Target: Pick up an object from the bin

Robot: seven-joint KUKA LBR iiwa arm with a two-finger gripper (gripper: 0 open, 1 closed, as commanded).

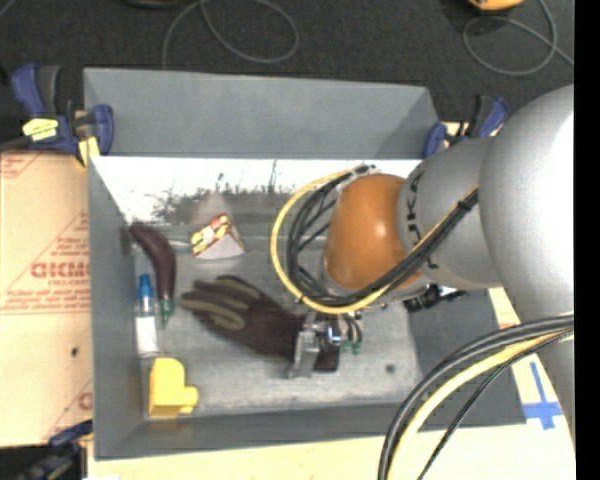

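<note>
In the grey bin (250, 380) the arm (480, 228) bows in from the right, gripper (315, 356) low at the cuff of the dark glove (235, 310), whether open or closed I cannot tell.

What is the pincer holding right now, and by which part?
Cannot be told. The pincer is down at the cuff end of the dark glove, but no grip is visible.

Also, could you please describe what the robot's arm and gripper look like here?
The arm is a thick, rounded, silver-grey casing with partial lettering near the wrist. A glossy orange dome cover sits there, ringed by looped black and yellow cables. The gripper is small, grey metal and black.
</note>
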